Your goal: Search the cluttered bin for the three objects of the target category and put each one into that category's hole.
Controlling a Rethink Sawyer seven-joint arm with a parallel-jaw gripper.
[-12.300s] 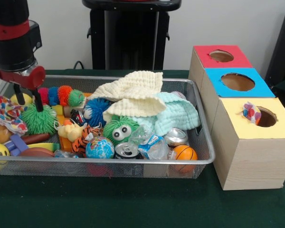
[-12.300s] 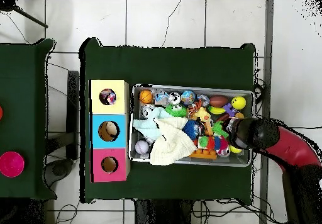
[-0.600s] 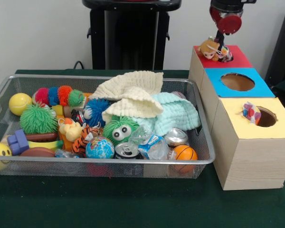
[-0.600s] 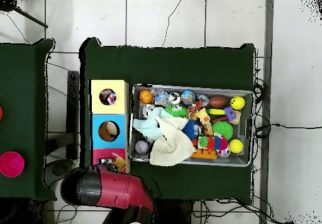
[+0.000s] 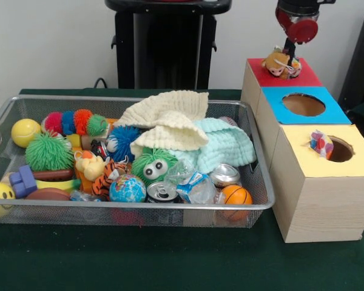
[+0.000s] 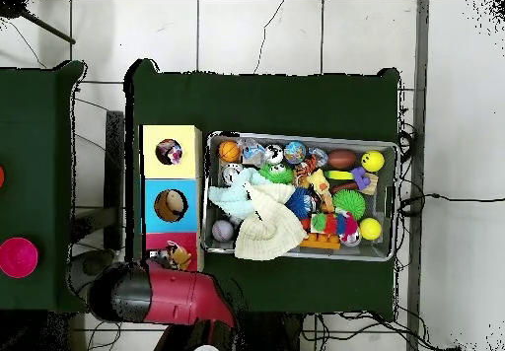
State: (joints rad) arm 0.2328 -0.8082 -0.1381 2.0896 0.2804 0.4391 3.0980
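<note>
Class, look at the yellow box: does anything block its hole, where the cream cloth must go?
Yes. A polka-dot cloth sits in the hole, partly filling it. The cream cloth is in the bin.

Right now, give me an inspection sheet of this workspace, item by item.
Surface: table with dark green cover, bare in front of the bin.
Bin: wire mesh, full of mixed items.
Cloths: cream waffle cloth on top of the pile; a polka-dot cloth hangs at the rim of the yellow box's hole.
Clutter: green spiky ball, globe ball, can, mini basketball, pale mint cloth.
End effector: over the red-topped box, at a plush toy; open or shut unclear.
Cables: black cable behind the bin.
Surroundings: tiled floor, second green table.
</note>
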